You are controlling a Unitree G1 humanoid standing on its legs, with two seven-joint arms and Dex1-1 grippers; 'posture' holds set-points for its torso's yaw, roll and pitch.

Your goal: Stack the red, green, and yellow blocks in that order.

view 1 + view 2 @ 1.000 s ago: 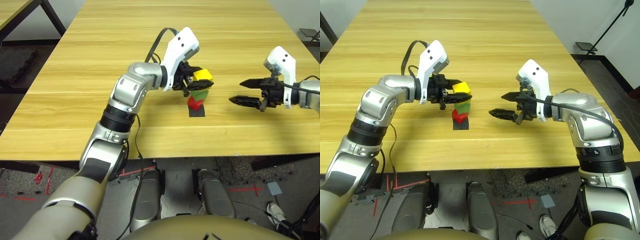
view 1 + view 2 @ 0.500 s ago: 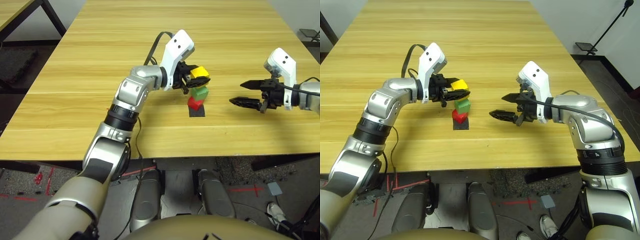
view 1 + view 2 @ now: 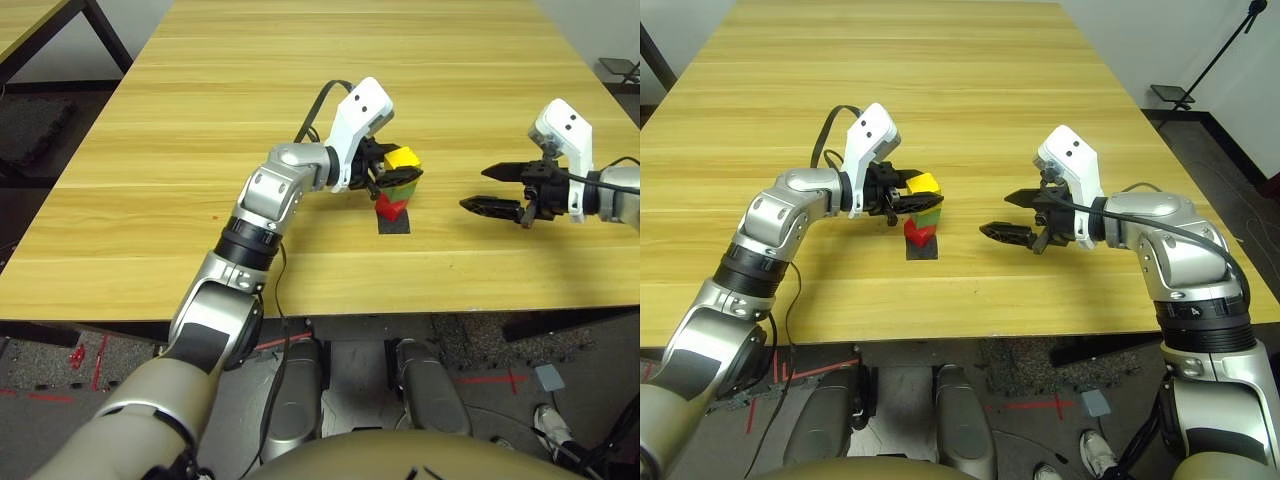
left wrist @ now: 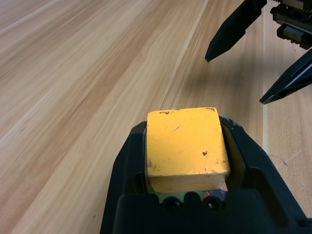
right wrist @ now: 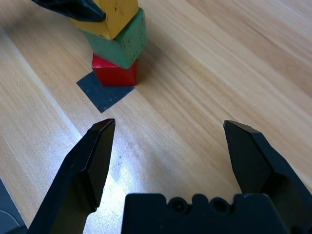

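The right gripper (image 5: 169, 127), its jaws spread wide with nothing between them, waits over the wooden table (image 3: 1040, 290), well apart from the stack. Across from it, the red block (image 5: 114, 72) sits at the base of the tower, resting partly on the black square patch (image 5: 102, 93). The green block (image 5: 124, 45) stands on the red one, turned slightly out of line with it. On top, the left gripper (image 4: 183, 127) pinches the yellow block (image 4: 187, 142) between its jaws, directly over the green block and apparently touching it. Red and green are in place, and yellow appears to have reached its spot, leaving the task all but complete. What remains, by all appearances, is for the left jaws to part gently and back away without dragging the top block or toppling the uneven tower.
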